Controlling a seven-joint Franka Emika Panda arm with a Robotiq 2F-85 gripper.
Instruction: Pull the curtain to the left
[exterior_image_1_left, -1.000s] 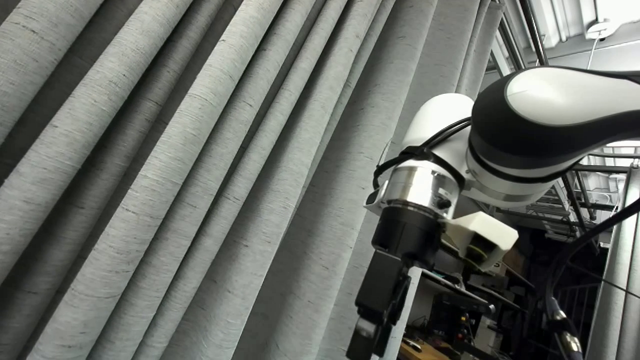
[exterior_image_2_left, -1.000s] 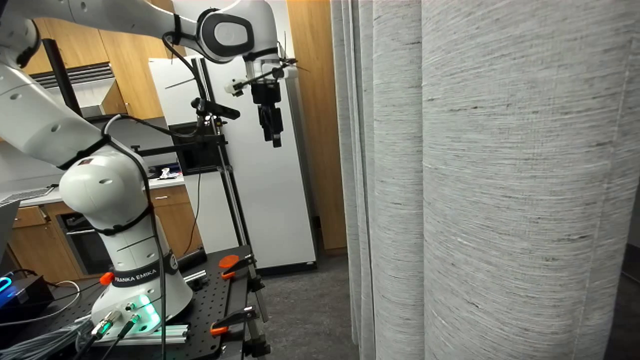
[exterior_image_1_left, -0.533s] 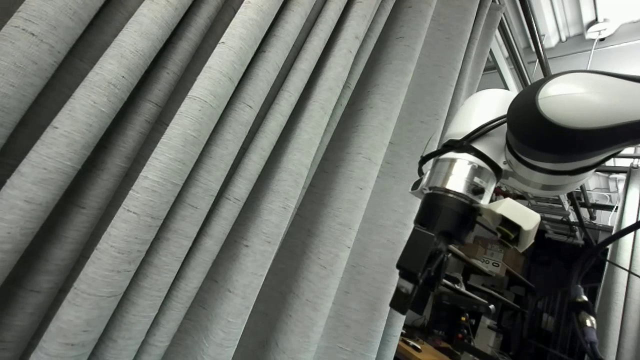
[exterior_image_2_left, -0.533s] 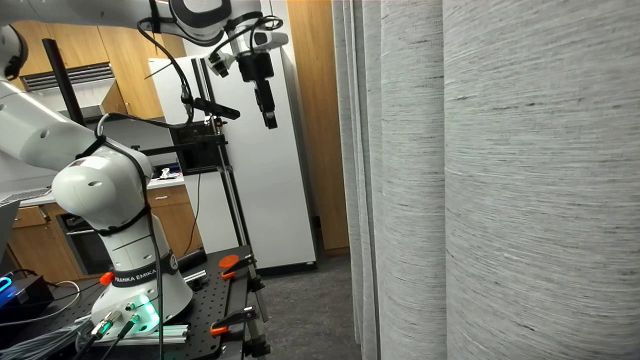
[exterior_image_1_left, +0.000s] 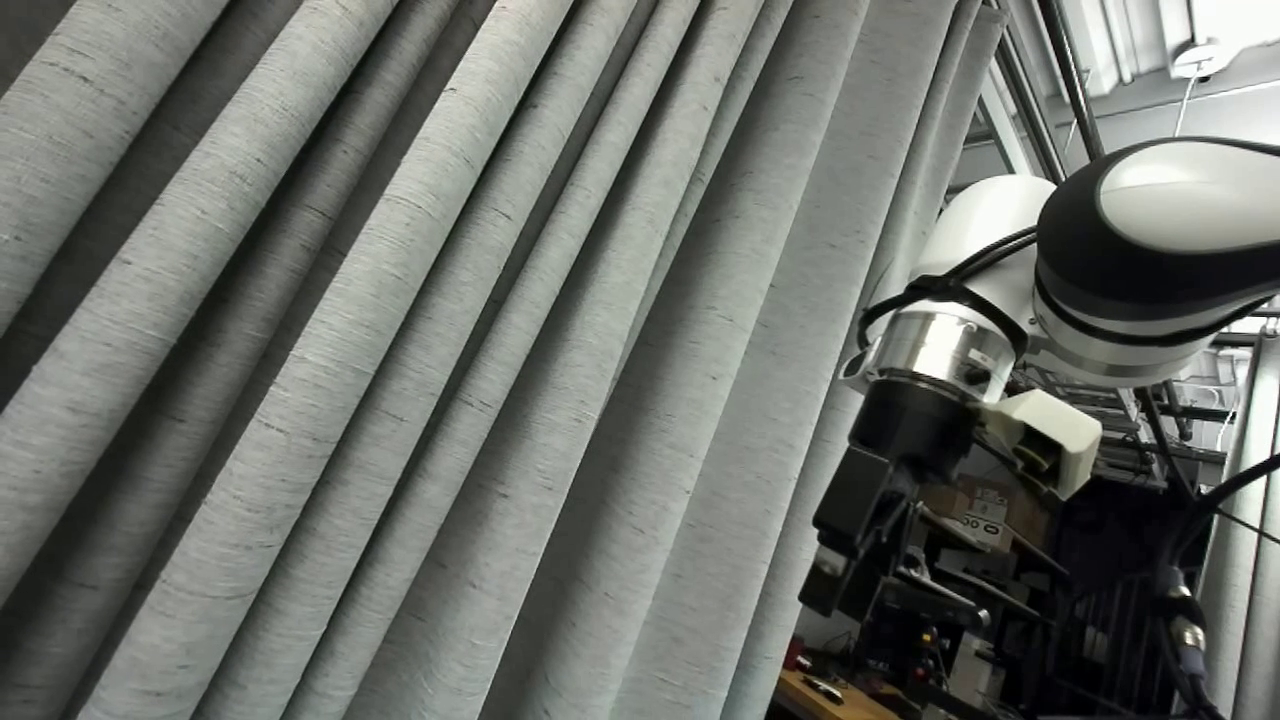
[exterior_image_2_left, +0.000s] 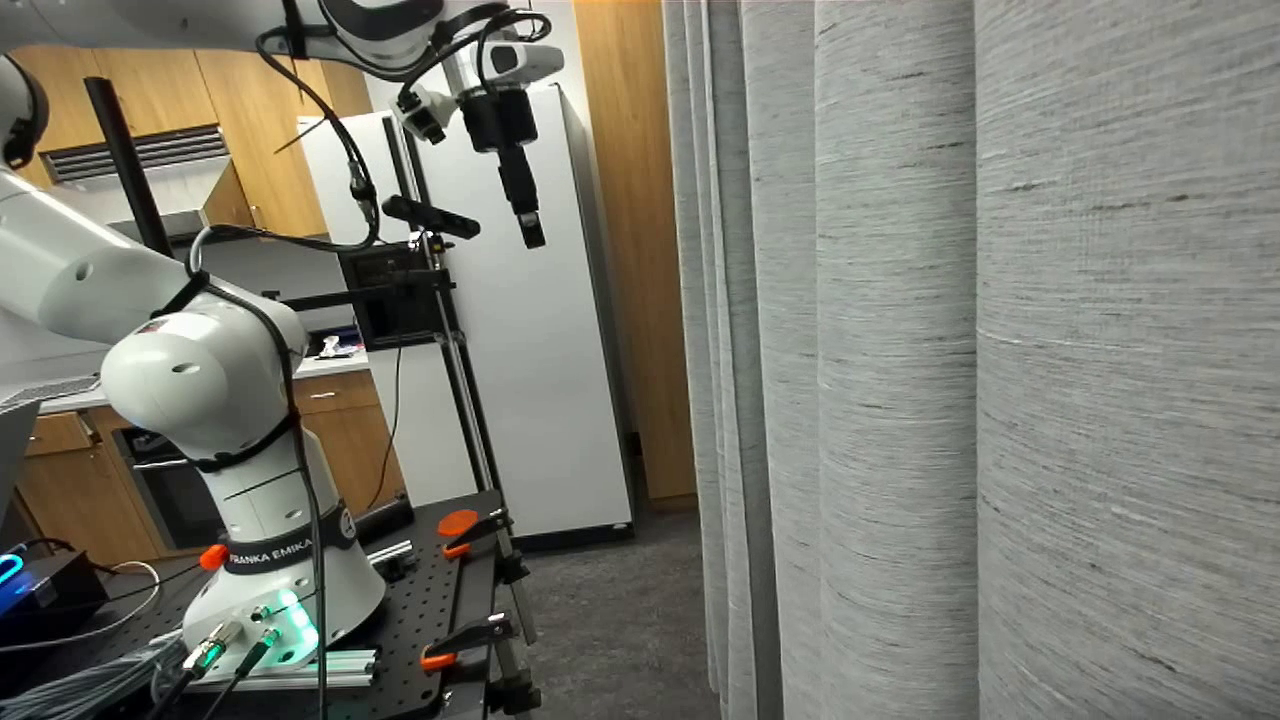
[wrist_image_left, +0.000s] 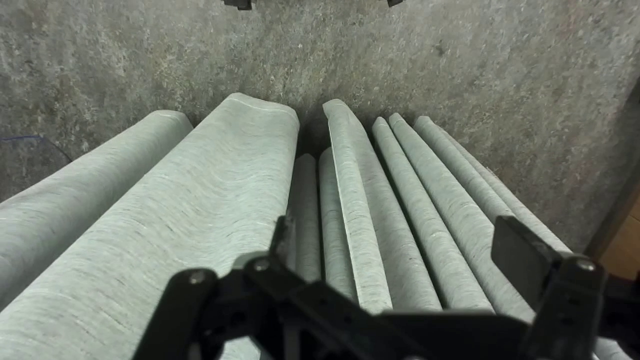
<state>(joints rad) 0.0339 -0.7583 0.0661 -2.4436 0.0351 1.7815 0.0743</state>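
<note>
Curtain folds (exterior_image_1_left: 490, 360) deeply shadowed; gripper (wrist_image_left: 397, 245) blurred, wrist view (floor visible).

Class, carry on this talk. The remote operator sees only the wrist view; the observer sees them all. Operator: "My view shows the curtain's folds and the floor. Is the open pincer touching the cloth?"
Observer: No. In an exterior view, a wooden panel shows in the gap between the pincer and the curtain.
Operator: What is it all mounted on?
Observer: In an exterior view, a black board dotted with holes lies under the robot's base.
Operator: Any light showing there?
Observer: Yes, a green light glows on the base.
</note>
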